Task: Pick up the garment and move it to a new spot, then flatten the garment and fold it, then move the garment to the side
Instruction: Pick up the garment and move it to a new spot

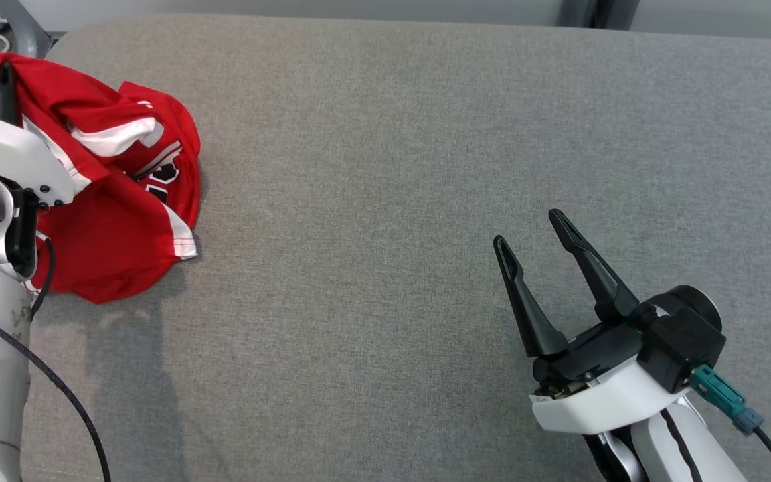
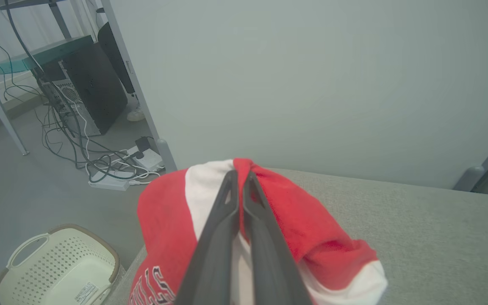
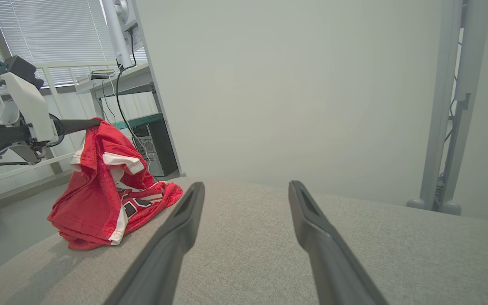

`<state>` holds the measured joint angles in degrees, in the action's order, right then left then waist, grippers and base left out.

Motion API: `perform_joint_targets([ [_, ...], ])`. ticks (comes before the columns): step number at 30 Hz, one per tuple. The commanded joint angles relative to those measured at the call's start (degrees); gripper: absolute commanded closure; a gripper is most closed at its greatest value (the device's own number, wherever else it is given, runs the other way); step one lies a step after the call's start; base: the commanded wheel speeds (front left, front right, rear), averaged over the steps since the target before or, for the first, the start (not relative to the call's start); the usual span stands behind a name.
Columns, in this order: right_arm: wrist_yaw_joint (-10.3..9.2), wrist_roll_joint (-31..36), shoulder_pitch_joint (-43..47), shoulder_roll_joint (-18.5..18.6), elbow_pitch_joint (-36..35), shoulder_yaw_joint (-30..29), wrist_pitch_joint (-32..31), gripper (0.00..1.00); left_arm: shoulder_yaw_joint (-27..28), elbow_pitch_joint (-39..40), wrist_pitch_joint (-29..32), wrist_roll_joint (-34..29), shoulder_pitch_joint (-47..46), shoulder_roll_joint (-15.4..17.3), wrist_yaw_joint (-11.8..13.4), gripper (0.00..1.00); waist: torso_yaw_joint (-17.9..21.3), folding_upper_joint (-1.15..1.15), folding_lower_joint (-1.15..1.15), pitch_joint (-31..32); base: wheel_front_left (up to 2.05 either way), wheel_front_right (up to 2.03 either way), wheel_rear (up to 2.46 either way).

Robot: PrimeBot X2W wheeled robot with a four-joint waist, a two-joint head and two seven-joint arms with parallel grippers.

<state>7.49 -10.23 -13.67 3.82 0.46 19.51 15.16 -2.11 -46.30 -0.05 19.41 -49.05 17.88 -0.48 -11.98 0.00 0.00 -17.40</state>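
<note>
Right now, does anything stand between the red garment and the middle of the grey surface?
Nothing visible does. The left claw is shut on the red garment at the left end of the grey surface. The open right claw hovers at the lower right, apart from the garment.

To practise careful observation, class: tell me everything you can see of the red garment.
The garment is a red sports jersey of soft, finely textured cloth, with white bands and dark, white-edged lettering. It is crumpled, not flat. The left pincer is shut on a red and white fold at its top, drawing it up into a peak, while its lower folds rest bunched on the grey cloth-covered surface, near that surface's left edge.
</note>
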Motion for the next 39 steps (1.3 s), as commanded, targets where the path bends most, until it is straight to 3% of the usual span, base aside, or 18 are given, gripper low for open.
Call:
perform_joint_targets([
  [1,0.01,-0.4,0.4,0.0,0.1,-0.1,0.2,0.0,0.2,1.3,-1.7,0.1,0.5,0.0,0.5,1.0,0.0,0.0,0.0,1.5,0.0,0.0,0.0],
  [5,0.01,-1.0,1.2,-0.4,0.4,-0.7,0.2,0.0,0.6,5.6,-6.9,0.6,1.5,-1.0,0.4,1.0,0.1,0.0,0.0,4.3,0.0,0.0,0.0],
  [9,0.01,-2.1,2.2,-0.7,0.5,-1.7,0.2,0.0,0.1,10.5,-9.7,1.8,2.7,-2.8,-1.2,1.0,0.6,0.0,0.0,7.4,0.0,0.0,0.0],
  [17,0.01,-4.3,3.5,-0.8,0.1,-4.4,0.2,0.0,-2.5,19.9,-8.5,3.6,7.1,-7.6,-2.1,1.0,4.4,0.0,0.0,11.8,0.0,0.0,0.0],
  [24,0.01,-4.2,3.0,-0.8,-0.7,-7.9,0.2,0.0,-6.0,28.3,-4.6,4.7,11.7,-11.3,-1.6,1.0,11.1,0.0,0.0,12.1,0.0,0.0,0.0],
  [29,0.01,-4.3,2.4,-0.9,-1.2,-10.1,0.2,0.0,-9.7,30.9,-3.2,5.5,15.1,-13.6,-0.1,1.0,18.9,0.0,0.0,10.9,0.0,0.0,0.0],
  [35,0.01,-4.9,2.0,-0.9,-1.9,-10.6,0.2,0.0,-13.4,28.5,-4.5,6.1,16.9,-14.5,1.7,1.0,24.7,0.0,0.0,9.5,0.0,0.0,0.0],
  [39,0.01,-5.5,1.7,-0.9,-2.1,-10.4,0.2,0.0,-16.1,21.7,-7.2,4.1,16.9,-14.6,3.3,1.0,28.5,0.0,0.0,8.3,0.0,0.0,0.0],
])
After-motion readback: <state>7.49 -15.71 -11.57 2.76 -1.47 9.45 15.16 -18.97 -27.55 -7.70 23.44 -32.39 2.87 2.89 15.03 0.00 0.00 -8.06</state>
